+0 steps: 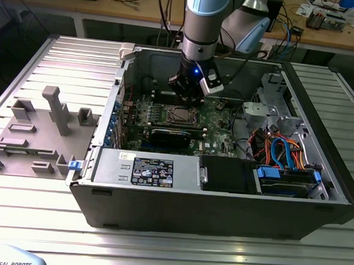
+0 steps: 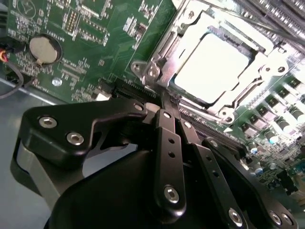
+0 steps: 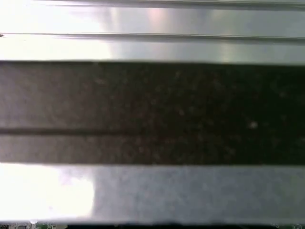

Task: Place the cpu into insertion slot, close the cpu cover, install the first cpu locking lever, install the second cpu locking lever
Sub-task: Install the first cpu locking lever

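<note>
One gripper (image 2: 169,102) at cpu cover (image 2: 164,57) edge

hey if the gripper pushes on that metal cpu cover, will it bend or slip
The cpu cover looks like a thin metal frame, so it would probably flex a little rather than stay rigid. Its shiny surface suggests the gripper could slide on it. It lies around the cpu, so a push should mostly press it flat.
</note>
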Robot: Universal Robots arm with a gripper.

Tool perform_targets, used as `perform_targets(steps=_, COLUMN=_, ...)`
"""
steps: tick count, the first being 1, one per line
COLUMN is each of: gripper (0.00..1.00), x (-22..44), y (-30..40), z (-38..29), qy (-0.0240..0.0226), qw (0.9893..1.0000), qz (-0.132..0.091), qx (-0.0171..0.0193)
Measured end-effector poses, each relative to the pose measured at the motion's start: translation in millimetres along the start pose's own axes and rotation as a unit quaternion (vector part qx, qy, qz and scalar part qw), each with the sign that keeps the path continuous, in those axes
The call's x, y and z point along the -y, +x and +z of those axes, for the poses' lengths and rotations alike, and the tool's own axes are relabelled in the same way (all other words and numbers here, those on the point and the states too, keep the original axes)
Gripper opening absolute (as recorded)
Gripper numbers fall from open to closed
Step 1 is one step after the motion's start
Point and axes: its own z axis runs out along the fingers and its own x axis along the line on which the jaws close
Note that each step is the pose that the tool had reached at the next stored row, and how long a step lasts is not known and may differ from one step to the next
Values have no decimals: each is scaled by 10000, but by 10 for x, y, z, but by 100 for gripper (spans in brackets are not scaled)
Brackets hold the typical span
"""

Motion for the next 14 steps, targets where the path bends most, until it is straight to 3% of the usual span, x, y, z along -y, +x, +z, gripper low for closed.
perform_targets(steps=2, gripper=11, x=2, y=0, z=12, qy=33, qw=10000, qz=7, qx=-1)
perform_targets(steps=4, gripper=11, x=3, y=1, z=13, qy=36, qw=10000, qz=9, qx=-2)
perform_targets(steps=11, gripper=11, x=1, y=0, z=4, qy=0, qw=10000, qz=10, qx=1)
perform_targets(steps=14, gripper=11, x=-3, y=0, z=-46, qy=1, qw=10000, qz=10, qx=0)
